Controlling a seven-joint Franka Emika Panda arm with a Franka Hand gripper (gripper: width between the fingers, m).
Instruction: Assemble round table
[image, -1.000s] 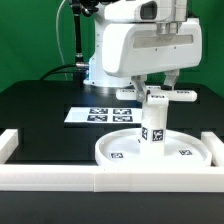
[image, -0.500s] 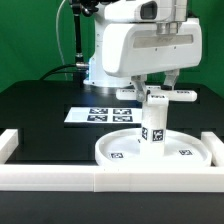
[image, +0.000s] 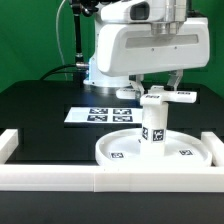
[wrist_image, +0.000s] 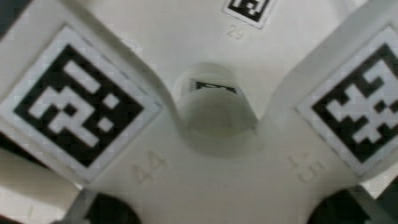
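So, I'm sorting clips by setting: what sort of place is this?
Probably a robotics lab bench: a black table edged by a white border rail, a marker board of square tags, and a green backdrop behind the arm.

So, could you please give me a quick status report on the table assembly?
Jaws at cross base, grip unclear. Base sits on upright leg, leg standing in round disc. Nothing seen in the way.
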